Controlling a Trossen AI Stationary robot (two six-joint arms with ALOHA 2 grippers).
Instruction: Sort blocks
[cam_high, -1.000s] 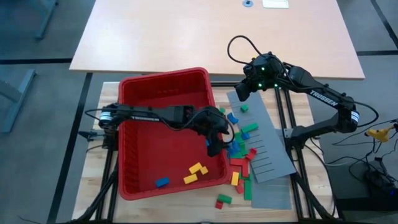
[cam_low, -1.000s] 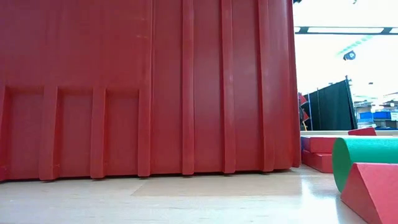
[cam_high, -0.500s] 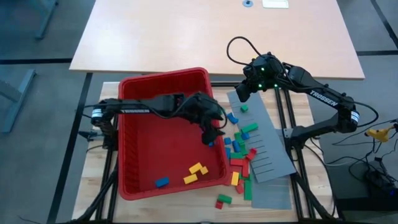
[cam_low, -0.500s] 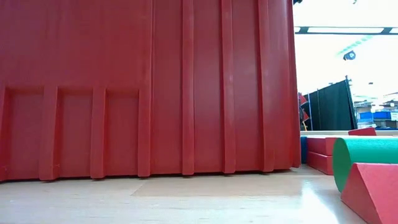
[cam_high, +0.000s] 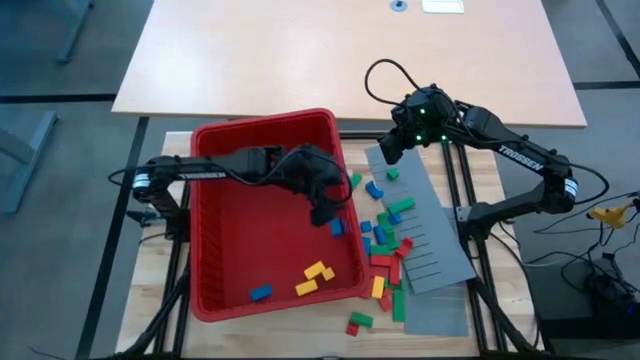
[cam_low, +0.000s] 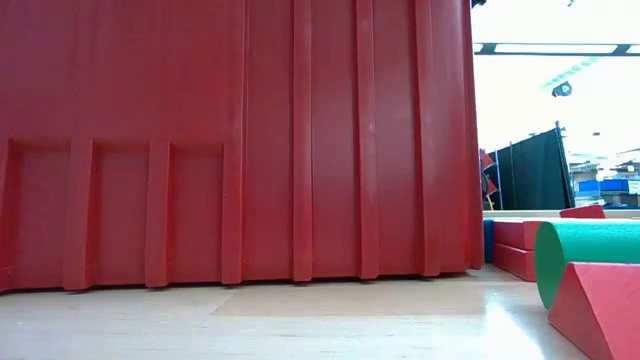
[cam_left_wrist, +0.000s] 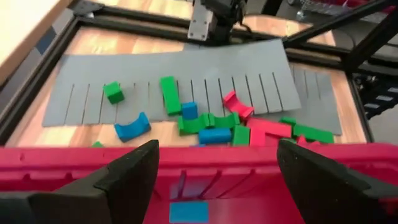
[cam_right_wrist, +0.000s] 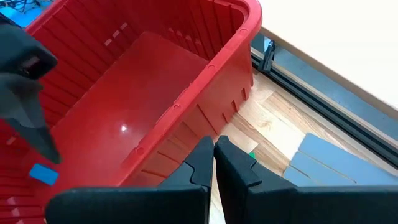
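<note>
Low view is basically useless, the red bin (cam_low: 230, 140) wall filling most of it. The left wrist view shows what overhead can't: the left gripper (cam_left_wrist: 214, 171), fingers spread wide and empty, sits just inside the bin's rim with a blue block (cam_left_wrist: 189, 211) lying below. Blocks (cam_high: 385, 235) in four colours crowd the grey panel (cam_high: 430, 250) beside the bin; a few lie inside. The right gripper (cam_right_wrist: 213, 163) looks pressed together, over the panel's far end.
</note>
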